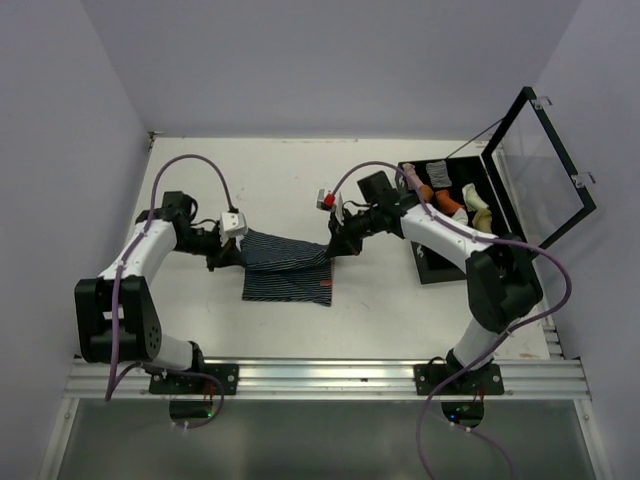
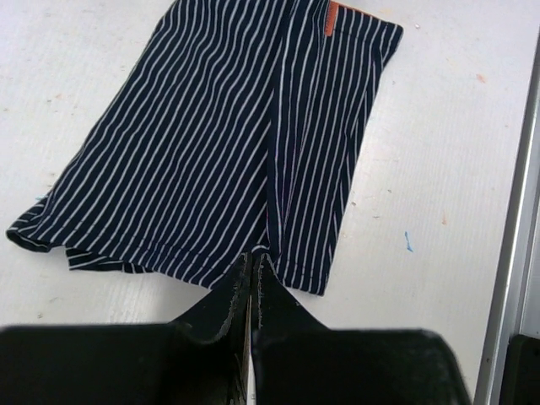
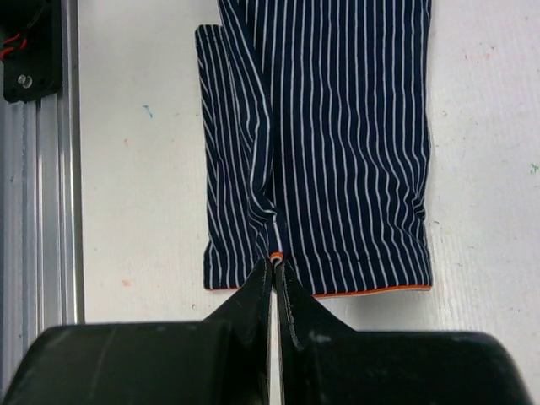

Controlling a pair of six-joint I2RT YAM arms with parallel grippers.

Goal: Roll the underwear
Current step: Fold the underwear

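**Pinching both ends of the shorts, no roll yet**

The striped underwear (image 1: 285, 268) is partly lifted off the bench near the middle, a bit toward the near edge, stretched between the two arms. L gripper (image 2: 253, 257) has its jaws together, clamped on the leg-hem edge of the cloth. R gripper (image 3: 275, 261) is likewise closed, nipping the waistband right at the orange trim (image 3: 371, 291). Both grips catch only a small bite of fabric at the very edge.

Progress, as I judge it: prep only. The garment looks narrowed, w/ one side flap laid over the main panel in the R wrist view; it seems a lengthwise fold, though I can't be sure how many layers sit there. The orange label (image 2: 332, 18) shows at the far end in the L wrist view. No turn of cloth is wound at either end, so the rolling itself is all to do, then a tidy finish so it won't spring open.

The open black box (image 1: 418, 262) of small items sits at the bench's right edge, well apart from the cloth
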